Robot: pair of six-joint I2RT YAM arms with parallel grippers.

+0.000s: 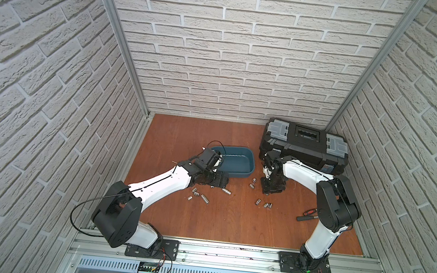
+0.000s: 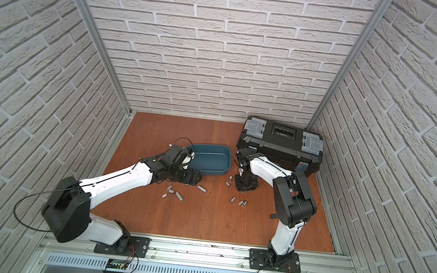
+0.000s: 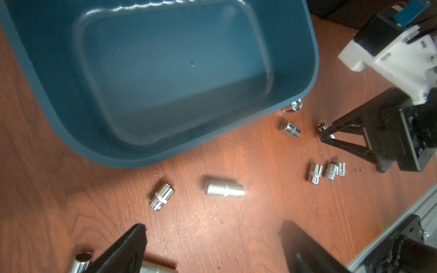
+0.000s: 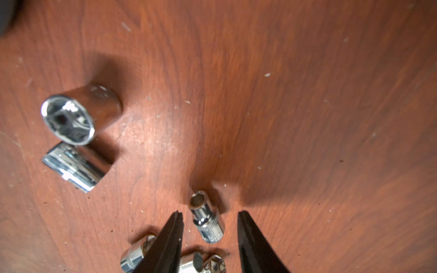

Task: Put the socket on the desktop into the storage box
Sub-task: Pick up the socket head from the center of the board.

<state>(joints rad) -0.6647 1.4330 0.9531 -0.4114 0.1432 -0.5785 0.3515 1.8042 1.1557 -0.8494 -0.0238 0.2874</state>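
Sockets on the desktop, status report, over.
Left gripper open beside storage box. Right gripper open, fingers straddling a small socket, no grip yet. Box looks empty. Two neighbouring sockets crowd the fingers.

The right arm (image 1: 336, 206) hides part of a red-handled tool (image 1: 309, 212); the right wrist view's edge cuts off some sockets (image 4: 208, 264).

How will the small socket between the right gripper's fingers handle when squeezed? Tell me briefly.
The small socket lies on its side on the desktop, so a nudge would probably roll it. Its chrome looks polished, so it may slip in the right gripper. It looks like metal: likely rigid and heavy for its size.
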